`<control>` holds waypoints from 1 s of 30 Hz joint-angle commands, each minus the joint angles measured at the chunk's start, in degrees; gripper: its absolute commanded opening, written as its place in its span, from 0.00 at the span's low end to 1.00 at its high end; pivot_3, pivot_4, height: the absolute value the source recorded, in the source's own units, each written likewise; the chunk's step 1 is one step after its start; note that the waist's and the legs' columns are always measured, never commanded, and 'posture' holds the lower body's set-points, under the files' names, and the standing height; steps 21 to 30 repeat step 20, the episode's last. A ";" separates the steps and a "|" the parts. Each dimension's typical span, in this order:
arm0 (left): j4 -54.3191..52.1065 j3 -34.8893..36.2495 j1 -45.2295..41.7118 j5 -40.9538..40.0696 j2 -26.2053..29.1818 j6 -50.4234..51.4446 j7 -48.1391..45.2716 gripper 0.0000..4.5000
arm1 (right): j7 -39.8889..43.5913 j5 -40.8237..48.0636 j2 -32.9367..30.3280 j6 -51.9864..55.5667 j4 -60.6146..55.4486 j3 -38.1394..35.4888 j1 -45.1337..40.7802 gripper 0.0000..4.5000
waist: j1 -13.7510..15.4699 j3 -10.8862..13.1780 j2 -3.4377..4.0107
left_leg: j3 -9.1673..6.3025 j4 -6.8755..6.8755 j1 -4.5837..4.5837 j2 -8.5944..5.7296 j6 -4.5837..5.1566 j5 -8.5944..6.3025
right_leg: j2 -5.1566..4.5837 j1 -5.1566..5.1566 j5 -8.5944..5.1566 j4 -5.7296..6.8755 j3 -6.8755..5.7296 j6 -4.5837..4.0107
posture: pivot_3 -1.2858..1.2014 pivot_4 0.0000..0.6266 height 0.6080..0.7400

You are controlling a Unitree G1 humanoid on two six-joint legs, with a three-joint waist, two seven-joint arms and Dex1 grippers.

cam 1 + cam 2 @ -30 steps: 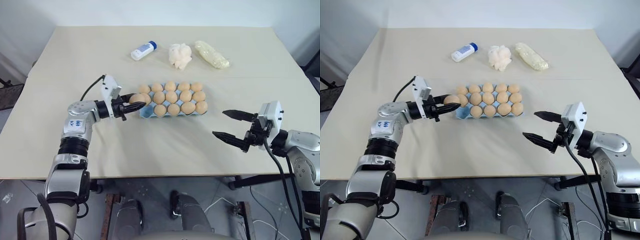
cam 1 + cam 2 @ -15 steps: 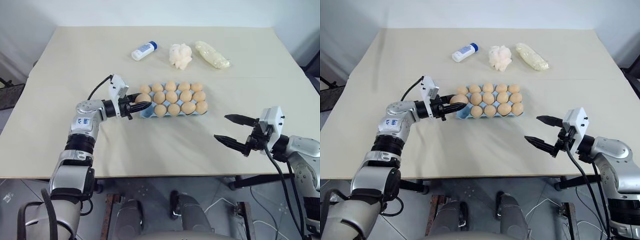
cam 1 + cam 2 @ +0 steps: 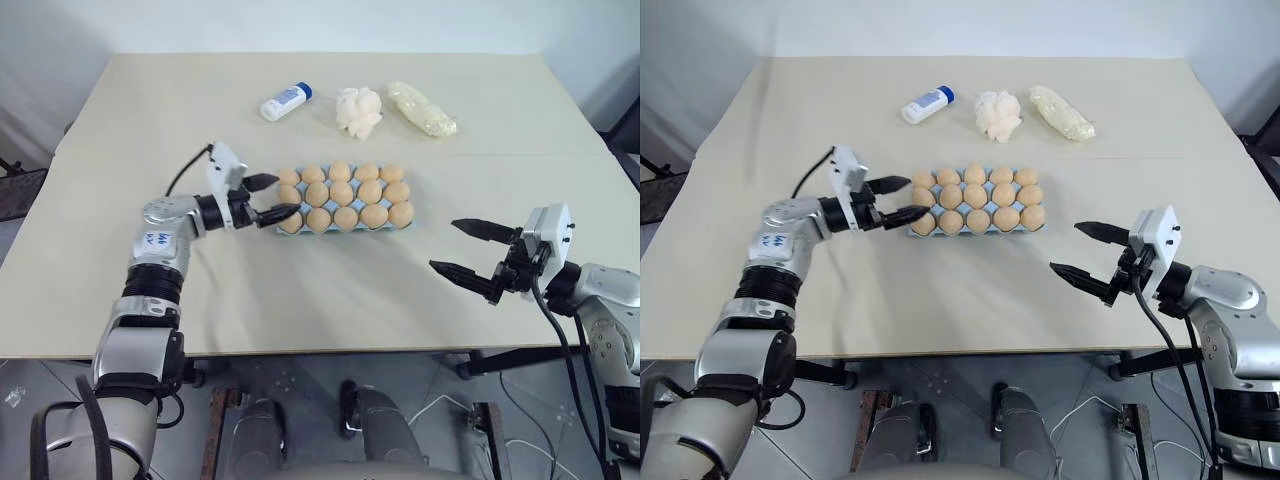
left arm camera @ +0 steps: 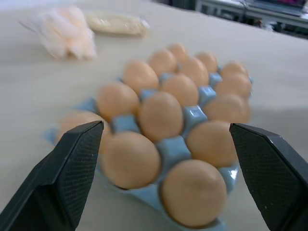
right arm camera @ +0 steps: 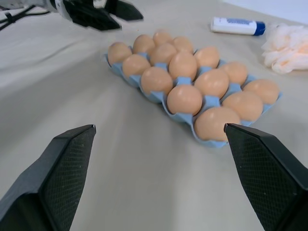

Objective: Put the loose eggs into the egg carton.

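Observation:
The light blue egg carton lies mid-table, and tan eggs sit in all its cups, three rows of five. One egg rests in the near-left corner cup. My left gripper hovers at the carton's left end, open, one finger on each side of the end eggs and nothing held. My right gripper hangs open and empty over bare table, right of the carton and nearer the front edge. In the right wrist view the carton lies ahead between the spread fingers.
Along the far side of the table lie a white bottle with a blue cap, a white lumpy wad and a pale yellowish bagged roll. Bare tabletop stretches from the carton to the front edge.
My left gripper was shut on an egg at the carton's left end; it has opened, leaving the egg in the near-left corner cup. The right arm stayed put.

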 commanded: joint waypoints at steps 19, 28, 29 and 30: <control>-28.87 13.10 29.52 -12.81 16.81 9.26 -6.33 0.99 | 14.69 -6.11 -1.32 -7.48 22.83 5.91 -18.58 1.00 | -1.17 0.00 0.01 | 0.05 -0.02 0.07 0.04 -0.09 0.05 | -0.08 -0.01 -0.05 0.03 -0.01 -0.12 | 0.52 0.24 1.00; -29.01 13.04 29.40 -13.16 16.76 9.58 -6.55 0.99 | 14.74 -6.23 -1.22 -7.42 22.79 5.96 -18.72 1.00 | -1.17 0.00 0.01 | 0.05 -0.03 0.07 0.04 -0.11 0.03 | -0.08 -0.01 -0.04 0.04 -0.01 -0.12 | 0.52 0.24 1.00; -29.01 13.04 29.40 -13.16 16.76 9.58 -6.55 0.99 | 14.74 -6.23 -1.22 -7.42 22.79 5.96 -18.72 1.00 | -1.17 0.00 0.01 | 0.05 -0.03 0.07 0.04 -0.11 0.03 | -0.08 -0.01 -0.04 0.04 -0.01 -0.12 | 0.52 0.24 1.00; -29.01 13.04 29.40 -13.16 16.76 9.58 -6.55 0.99 | 14.74 -6.23 -1.22 -7.42 22.79 5.96 -18.72 1.00 | -1.17 0.00 0.01 | 0.05 -0.03 0.07 0.04 -0.11 0.03 | -0.08 -0.01 -0.04 0.04 -0.01 -0.12 | 0.52 0.24 1.00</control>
